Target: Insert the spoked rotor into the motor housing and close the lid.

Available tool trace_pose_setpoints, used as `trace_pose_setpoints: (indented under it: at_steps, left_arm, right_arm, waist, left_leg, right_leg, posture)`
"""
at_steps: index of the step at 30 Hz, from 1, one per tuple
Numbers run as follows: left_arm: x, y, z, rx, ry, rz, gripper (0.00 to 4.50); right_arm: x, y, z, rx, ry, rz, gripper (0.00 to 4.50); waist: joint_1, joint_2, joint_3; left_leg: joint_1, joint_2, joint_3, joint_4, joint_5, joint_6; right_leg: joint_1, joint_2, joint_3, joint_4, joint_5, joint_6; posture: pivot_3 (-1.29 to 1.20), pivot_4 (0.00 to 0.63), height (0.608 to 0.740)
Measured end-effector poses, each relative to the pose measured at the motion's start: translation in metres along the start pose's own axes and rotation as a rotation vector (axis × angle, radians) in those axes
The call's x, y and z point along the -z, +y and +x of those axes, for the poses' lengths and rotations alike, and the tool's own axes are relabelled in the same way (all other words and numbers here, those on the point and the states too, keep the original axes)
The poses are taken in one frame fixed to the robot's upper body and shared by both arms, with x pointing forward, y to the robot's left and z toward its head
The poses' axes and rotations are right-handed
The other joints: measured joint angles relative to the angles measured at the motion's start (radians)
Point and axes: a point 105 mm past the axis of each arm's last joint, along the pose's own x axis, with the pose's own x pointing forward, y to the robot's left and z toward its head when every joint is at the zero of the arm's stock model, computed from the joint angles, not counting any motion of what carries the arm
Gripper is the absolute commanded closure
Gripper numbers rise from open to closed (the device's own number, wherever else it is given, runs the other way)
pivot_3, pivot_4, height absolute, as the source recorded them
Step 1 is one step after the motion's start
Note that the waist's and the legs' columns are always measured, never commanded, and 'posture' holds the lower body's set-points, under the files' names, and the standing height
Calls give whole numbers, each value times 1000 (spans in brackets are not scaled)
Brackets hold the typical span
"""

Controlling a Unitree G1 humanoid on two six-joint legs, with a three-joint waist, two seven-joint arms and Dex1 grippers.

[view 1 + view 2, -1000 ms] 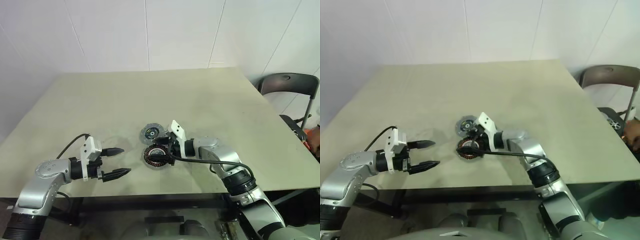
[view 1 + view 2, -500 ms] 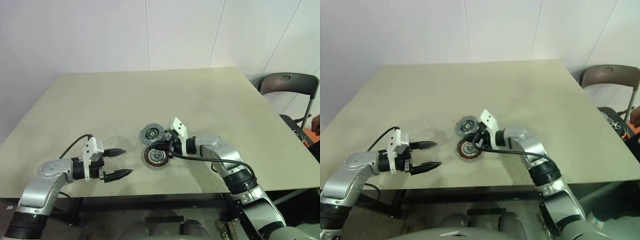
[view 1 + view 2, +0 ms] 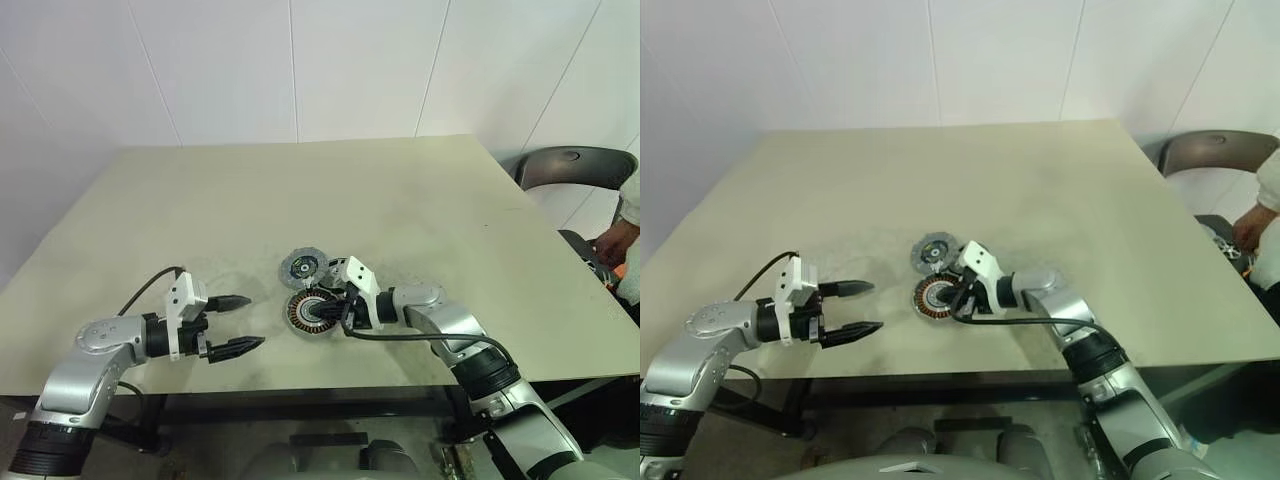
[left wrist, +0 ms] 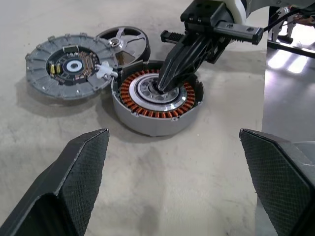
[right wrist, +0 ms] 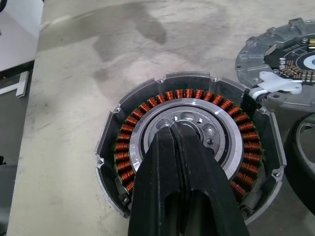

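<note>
Right gripper [image 4: 162,87]: fingers pressed together, holding nothing, tips resting in the pale central hub of the motor housing [image 4: 156,101]. Just beyond the housing, touching its rim, lie the lid [image 4: 69,65] and the spoked rotor [image 4: 125,43], side by side on the table [image 3: 420,200]. Left gripper [image 3: 238,322]: fingers spread wide, empty, well apart from the housing.

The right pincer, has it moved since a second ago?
Yes. The right pincer has dropped lower and shut, its tips now at the pale hub of the motor housing, which stayed put.
</note>
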Motion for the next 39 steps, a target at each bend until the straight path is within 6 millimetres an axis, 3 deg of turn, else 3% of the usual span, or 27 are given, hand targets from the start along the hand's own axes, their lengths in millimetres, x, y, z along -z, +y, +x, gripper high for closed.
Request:
trace_pose_setpoints:
  at_steps: [10, 17, 21, 26, 29, 35, 39]
  left_arm:
    - [-4, 2, 2, 2, -3, 12, 0]
    - [-4, 2, 2, 4, -2, 11, 0]
    - [-4, 2, 2, 4, -3, 11, 0]
    - [-4, 2, 2, 3, -2, 11, 0]
    - [-4, 2, 2, 3, -2, 11, 0]
    - [-4, 2, 2, 3, -2, 11, 0]
    - [-4, 2, 2, 2, -2, 11, 0]
  right_arm:
    - [-33, -9, -1, 30, -151, 61, 4482]
    - [-26, -2, 6, -2, -111, 53, 4482]
    - [-4, -2, 8, 11, -8, 28, 4482]
    - [-5, -6, 10, 42, -16, -5, 4482]
    - [-13, -9, 11, 61, -71, 42, 4482]
    - [-45, -17, 0, 80, -210, 76, 4482]
    - [-51, -14, -6, 48, -219, 66, 4482]
  waist:
    - [0, 0, 0]
    - [-1, 0, 0]
    - [0, 0, 0]
    - [0, 0, 0]
    - [-1, 1, 0]
    - [-1, 1, 0]
    - [-1, 1, 1]
  left_leg:
    - [-2, 0, 0, -1, 0, 0]
    - [-2, 0, 0, -1, 0, 0]
    - [-2, 0, 0, -1, 0, 0]
    - [0, 0, 0, -1, 0, 0]
    - [-1, 0, 0, -1, 0, 0]
    - [-2, 0, 0, -1, 0, 0]
    - [-2, 0, 0, -2, 0, 0]
  right_leg:
    - [-3, 0, 0, 0, 0, 0]
    - [-3, 0, 0, 0, 0, 0]
    - [-3, 0, 0, 0, 0, 0]
    - [-1, 0, 0, 0, 0, 0]
    - [-2, 0, 0, 0, 0, 0]
    - [-3, 0, 0, 0, 0, -1]
    - [-3, 0, 0, 0, 0, -1]
  posture:
    - [0, 0, 740]
    - [0, 0, 740]
    - [0, 0, 740]
    - [0, 0, 740]
    - [0, 0, 740]
    - [0, 0, 740]
    - [0, 0, 740]
